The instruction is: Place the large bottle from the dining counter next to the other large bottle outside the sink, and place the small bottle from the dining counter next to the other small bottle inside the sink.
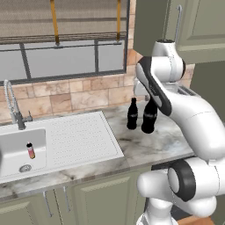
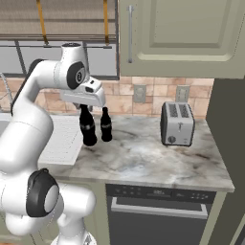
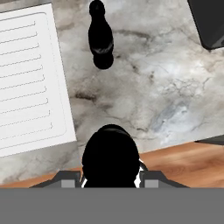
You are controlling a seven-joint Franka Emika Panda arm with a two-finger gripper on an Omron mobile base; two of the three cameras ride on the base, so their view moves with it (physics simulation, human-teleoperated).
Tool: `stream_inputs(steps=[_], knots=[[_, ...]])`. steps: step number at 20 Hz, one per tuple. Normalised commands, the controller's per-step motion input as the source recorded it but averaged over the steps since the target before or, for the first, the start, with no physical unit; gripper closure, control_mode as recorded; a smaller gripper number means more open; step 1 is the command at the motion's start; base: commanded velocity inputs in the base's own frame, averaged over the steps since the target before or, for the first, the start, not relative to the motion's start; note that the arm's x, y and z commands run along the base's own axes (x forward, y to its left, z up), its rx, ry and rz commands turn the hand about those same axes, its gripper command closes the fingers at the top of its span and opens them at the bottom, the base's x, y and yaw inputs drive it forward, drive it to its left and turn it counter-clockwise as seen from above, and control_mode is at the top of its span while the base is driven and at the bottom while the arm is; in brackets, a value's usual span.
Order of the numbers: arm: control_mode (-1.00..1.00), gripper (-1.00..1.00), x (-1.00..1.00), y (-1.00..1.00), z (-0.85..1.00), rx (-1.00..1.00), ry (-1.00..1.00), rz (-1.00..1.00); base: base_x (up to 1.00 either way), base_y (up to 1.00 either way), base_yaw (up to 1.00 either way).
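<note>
The large black cola bottle (image 1: 149, 117) stands upright on the marbled worktop (image 2: 143, 158), its long axis vertical, neck up and base on or just above the stone; I cannot tell which. Its neck runs up into the gripper (image 2: 86, 106), whose white hand sits directly over it. In the hand view the bottle (image 3: 110, 155) shows as a dark round mass at 6 o'clock, with a finger (image 3: 148, 178) tight against each flank: the jaws stand partly closed, clamped on the bottle just below the neck. So the bottle hangs straight under the claw, lined up with it.

The other large black bottle (image 1: 132, 114) also stands upright, just beside the held one without touching. In the left base view it lies at about 10 o'clock from it; in the right base view (image 2: 105, 125) at about 3 o'clock; in the hand view (image 3: 100, 37) it is up at 12 o'clock. Both stand outside the sink (image 1: 9, 145), just off the ribbed white drainboard (image 1: 81, 136).

Inside the basin a small bottle with a red label (image 1: 30, 150) stands upright, at 1 o'clock from the round drain (image 1: 25, 168). The curved faucet (image 1: 13, 105) rises behind the basin. A silver toaster (image 2: 177, 123) sits well apart, at 3 o'clock from the bottles in the right base view.
</note>
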Motion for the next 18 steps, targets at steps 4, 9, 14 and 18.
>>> stream_inputs(steps=[4, 9, 14, 18], knots=[[-1.0, 1.0, 0.09, -0.13, -0.19, 0.0, 0.0, 0.0, 0.0, 0.0, 0.0], [-1.0, 1.0, 0.43, -0.09, -0.31, 0.0, 0.0, 0.0, 0.0, 0.0, 0.0], [-1.0, 1.0, 0.34, -0.03, -0.24, 0.0, 0.0, 0.0, 0.0, 0.0, 0.0], [-1.0, 1.0, 0.26, 0.0, -0.13, -0.01, 0.0, 0.0, 0.0, 0.0, 0.0]])
